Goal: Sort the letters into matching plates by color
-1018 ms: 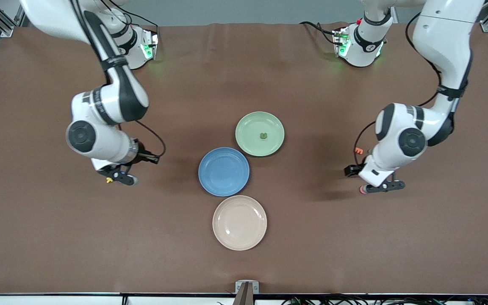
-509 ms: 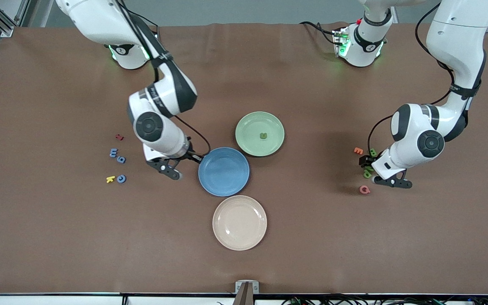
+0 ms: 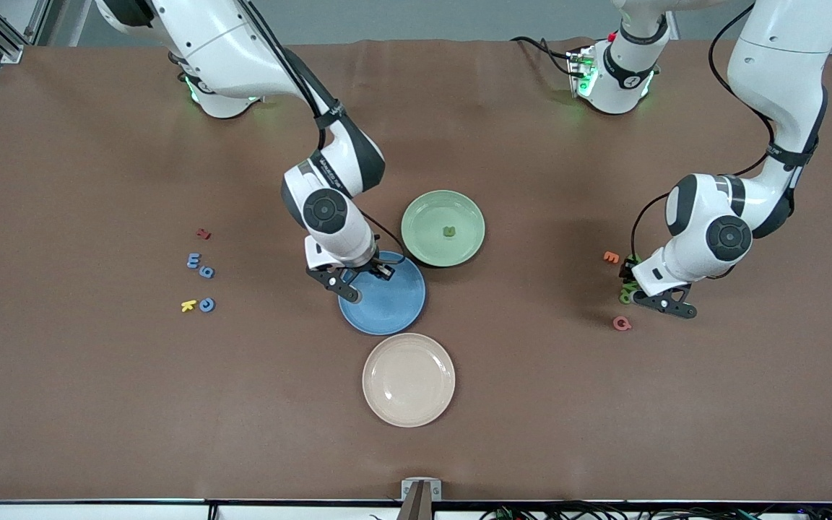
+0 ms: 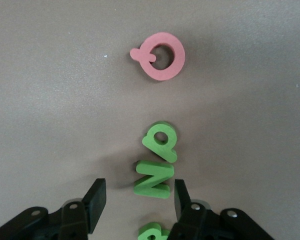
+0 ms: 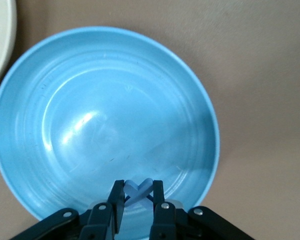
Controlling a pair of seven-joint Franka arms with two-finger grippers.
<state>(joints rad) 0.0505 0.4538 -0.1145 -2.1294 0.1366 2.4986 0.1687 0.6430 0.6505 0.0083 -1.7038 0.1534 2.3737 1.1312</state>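
Right claw [image 3: 353, 287] is over the blue plate [image 3: 394, 307] now, just inside the rim on the side toward the right arm's end of the table, fingers pinched narrow on a small blue letter [image 5: 138, 190]. The wrist view looks straight down past that letter into the bare dish [image 5: 105, 130], so the piece is already above where it belongs. By my reading, all that remains here is to let go; if it opened too close to the rim, the letter could bounce out onto the table [image 3: 98, 404].

At the left arm's end, the left claw [image 3: 665, 307] is down low over a run of green letters, fingers spread wide. In its wrist view a green N [image 4: 153, 179] lies right between the fingers, closer to one finger than the other, with a green P [image 4: 161, 140] touching its end and a third green piece [image 4: 152, 233] peeking in under the wrist. That's the relation to watch: the three sit in a line running straight out from the claw, so closing across it should catch the N alone, though the P is tight against it and could get dragged. A pink Q [image 4: 159, 55] lies apart, farther out.

The green plate [image 3: 423, 213] holds one green letter [image 3: 448, 231]. Three blue letters [image 3: 199, 271] wait near the right arm's end, mixed with a yellow one [image 3: 188, 305].
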